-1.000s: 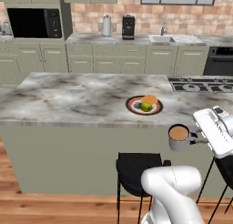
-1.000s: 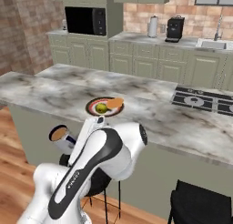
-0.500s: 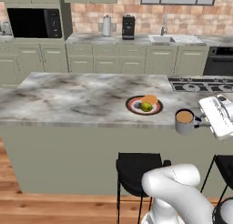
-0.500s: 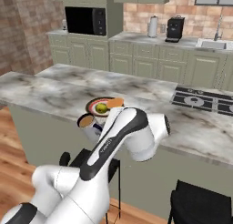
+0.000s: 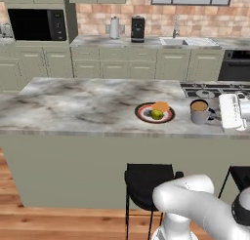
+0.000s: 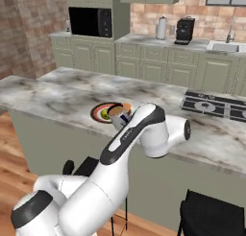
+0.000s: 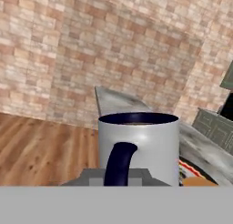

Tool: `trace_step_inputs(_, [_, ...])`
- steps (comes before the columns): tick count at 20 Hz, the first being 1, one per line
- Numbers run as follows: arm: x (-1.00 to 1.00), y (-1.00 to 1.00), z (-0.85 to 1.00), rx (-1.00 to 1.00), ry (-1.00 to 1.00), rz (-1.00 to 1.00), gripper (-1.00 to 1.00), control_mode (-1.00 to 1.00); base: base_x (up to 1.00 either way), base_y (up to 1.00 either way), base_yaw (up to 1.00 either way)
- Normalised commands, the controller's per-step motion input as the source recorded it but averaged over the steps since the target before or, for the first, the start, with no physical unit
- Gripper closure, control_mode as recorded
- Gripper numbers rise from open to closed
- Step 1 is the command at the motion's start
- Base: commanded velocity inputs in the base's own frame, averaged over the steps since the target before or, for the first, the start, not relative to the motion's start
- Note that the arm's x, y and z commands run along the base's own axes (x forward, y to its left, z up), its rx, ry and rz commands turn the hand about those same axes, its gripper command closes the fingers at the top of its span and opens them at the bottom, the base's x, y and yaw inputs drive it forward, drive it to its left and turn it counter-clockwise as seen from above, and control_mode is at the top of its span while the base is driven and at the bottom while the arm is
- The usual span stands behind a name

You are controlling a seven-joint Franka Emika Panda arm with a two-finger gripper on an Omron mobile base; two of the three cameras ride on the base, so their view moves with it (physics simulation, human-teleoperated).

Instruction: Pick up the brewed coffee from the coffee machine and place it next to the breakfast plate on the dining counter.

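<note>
Since a second ago the mug has risen from below the desk edge to desk-top level. It is upright, brown liquid at its top, dark blue handle toward the claw, which stays clenched on that handle. Mug sits just right of the breakfast plate; whether it touches the marbled desk, cannot tell. Far behind, the black coffee machine stands beside the paper-towel roll on the back cabinets.
</note>
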Motion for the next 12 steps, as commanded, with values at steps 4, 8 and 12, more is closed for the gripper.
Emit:
trace_step_inputs(4, [0.83, -0.14, 0.00, 0.04, 0.00, -0.32, 1.00, -1.00, 0.00, 0.00, 0.00])
trace_step_inputs(8, [0.86, -0.13, 0.00, 0.13, 0.00, -0.19, 1.00, -1.00, 0.00, 0.00, 0.00])
trace_step_inputs(12, [0.82, -0.20, 0.00, 0.21, 0.00, -0.11, 1.00, -1.00, 0.00, 0.00, 0.00])
